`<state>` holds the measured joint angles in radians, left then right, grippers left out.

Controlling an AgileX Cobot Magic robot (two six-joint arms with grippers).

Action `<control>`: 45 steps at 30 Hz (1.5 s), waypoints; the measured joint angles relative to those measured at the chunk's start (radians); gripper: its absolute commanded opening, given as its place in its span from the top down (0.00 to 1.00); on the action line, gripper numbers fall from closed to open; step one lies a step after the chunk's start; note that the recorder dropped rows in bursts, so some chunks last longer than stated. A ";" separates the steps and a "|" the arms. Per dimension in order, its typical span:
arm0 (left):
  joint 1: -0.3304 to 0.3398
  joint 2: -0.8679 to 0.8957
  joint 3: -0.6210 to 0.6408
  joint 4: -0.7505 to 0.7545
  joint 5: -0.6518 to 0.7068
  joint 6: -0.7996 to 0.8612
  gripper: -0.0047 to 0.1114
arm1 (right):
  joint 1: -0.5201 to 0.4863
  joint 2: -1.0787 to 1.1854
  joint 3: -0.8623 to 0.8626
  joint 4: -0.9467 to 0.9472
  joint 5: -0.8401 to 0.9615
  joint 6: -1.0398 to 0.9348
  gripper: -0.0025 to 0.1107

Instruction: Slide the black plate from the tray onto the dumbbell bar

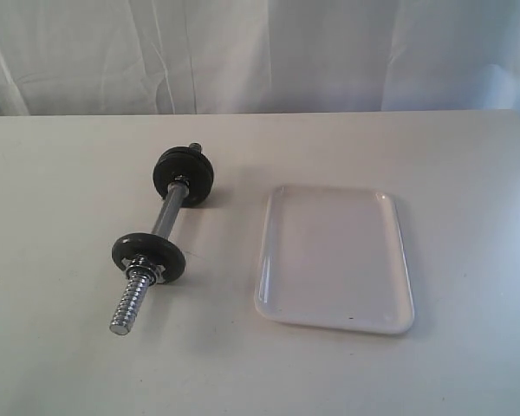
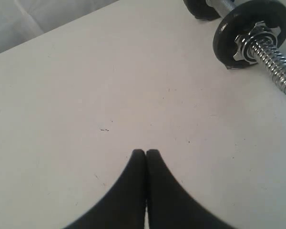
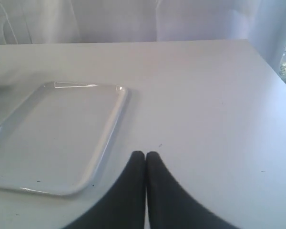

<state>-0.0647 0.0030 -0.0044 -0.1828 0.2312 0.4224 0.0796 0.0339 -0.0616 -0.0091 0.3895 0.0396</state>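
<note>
Over the table, jaws tight together, left by dumbbell bar, right by tray.

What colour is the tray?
The tray is glossy white, clearest in the exterior view.

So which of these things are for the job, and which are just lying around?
For the job:
- dumbbell bar
- near black disc and far black disc, both on the bar
- tray, with no disc in it

Just there:
- table
- white curtain behind
</note>
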 measured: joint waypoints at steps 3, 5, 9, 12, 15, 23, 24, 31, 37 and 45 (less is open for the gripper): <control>0.000 0.000 0.000 0.000 0.002 0.000 0.96 | -0.009 -0.007 0.028 0.000 -0.009 0.000 0.98; 0.000 0.000 0.000 0.000 0.002 0.000 0.96 | -0.011 -0.007 0.044 0.000 -0.022 0.000 0.98; 0.000 0.000 0.000 0.000 0.002 0.000 0.96 | -0.011 -0.007 0.056 0.000 -0.042 -0.005 0.98; 0.000 0.000 0.000 0.000 0.002 0.000 0.96 | -0.011 -0.007 0.056 0.000 -0.052 -0.005 0.98; 0.000 0.000 0.000 0.000 0.002 0.002 0.96 | -0.011 -0.007 0.056 0.000 -0.054 -0.005 0.98; 0.000 0.000 0.000 0.000 0.002 0.002 0.96 | -0.011 -0.007 0.056 0.002 -0.054 -0.005 0.98; 0.000 0.000 0.000 0.000 0.002 0.002 0.96 | -0.011 -0.007 0.056 0.002 -0.054 -0.005 0.98; 0.000 0.000 0.000 0.000 0.002 0.002 0.96 | -0.011 -0.007 0.056 0.009 -0.054 -0.005 0.98; 0.000 0.000 0.000 0.000 0.002 0.002 0.96 | -0.011 -0.007 0.056 0.002 -0.054 -0.005 0.98; 0.000 0.000 0.000 0.000 0.002 0.002 0.96 | -0.011 -0.007 0.056 0.002 -0.054 -0.005 0.98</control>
<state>-0.0647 0.0030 -0.0044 -0.1828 0.2329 0.4241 0.0685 0.0272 -0.0057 -0.0070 0.3356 0.0346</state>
